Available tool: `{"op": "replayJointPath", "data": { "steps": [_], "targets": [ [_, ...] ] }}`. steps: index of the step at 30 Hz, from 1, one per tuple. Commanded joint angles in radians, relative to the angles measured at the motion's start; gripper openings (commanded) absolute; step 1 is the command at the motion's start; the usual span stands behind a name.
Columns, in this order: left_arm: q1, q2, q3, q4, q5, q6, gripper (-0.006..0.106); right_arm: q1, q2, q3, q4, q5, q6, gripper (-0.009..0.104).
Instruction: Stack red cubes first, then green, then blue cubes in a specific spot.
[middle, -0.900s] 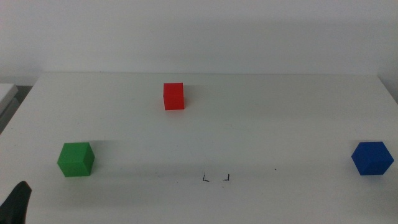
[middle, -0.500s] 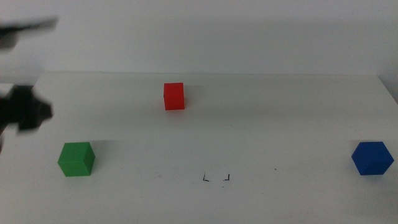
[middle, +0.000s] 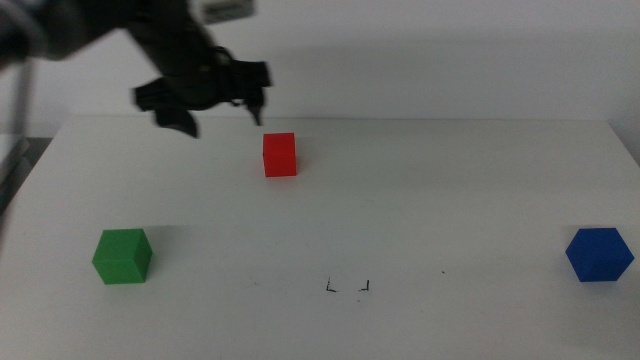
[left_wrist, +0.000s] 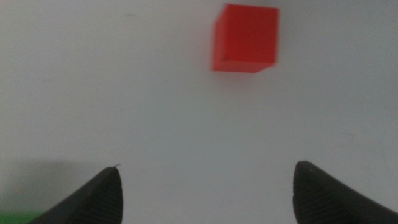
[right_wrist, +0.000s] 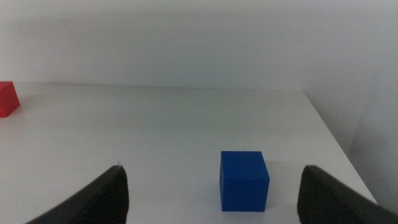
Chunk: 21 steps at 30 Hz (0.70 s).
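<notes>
Since half a second ago our left gripper has swung in from the far left edge of the middle view and now hangs above the back of the counter, just to the left of the red cube. Its jaws are spread wide and hold nothing; in the left wrist view the red cube sits ahead of them, off toward one jaw rather than centred, with bare counter between jaws and cube.

None of the three cubes has shifted. The red cube stands alone near the back, the green cube toward the front left, the blue cube toward the front right, all well apart from each other. Two small black corner marks lie on the counter near the front centre, between green and blue, with nothing on them.

Our right gripper is out of the middle view; its wrist view shows its jaws also wide apart and empty, with the blue cube resting between them further ahead and a corner of the red cube at the picture's edge.
</notes>
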<state>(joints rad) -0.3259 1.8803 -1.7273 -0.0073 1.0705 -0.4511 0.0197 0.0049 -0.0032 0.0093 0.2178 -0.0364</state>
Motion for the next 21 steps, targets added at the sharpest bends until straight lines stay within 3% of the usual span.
{"op": "replayJointPath", "data": {
  "steps": [1,6,12,21],
  "targets": [
    [-0.036,0.088,-0.115,0.018,0.028,-0.020,0.094,-0.009,-0.005,0.003,-0.009,-0.008,-0.004,0.093],
    [-0.071,0.249,-0.286,0.103,0.023,-0.004,0.094,-0.009,-0.005,0.003,-0.009,-0.008,-0.004,0.093],
    [-0.071,0.417,-0.471,0.141,0.034,0.073,0.094,-0.009,-0.005,0.003,-0.009,-0.008,-0.004,0.093],
    [-0.062,0.552,-0.522,0.111,-0.021,0.051,0.094,-0.009,-0.005,0.003,-0.009,-0.008,-0.004,0.093]
  ]
}}
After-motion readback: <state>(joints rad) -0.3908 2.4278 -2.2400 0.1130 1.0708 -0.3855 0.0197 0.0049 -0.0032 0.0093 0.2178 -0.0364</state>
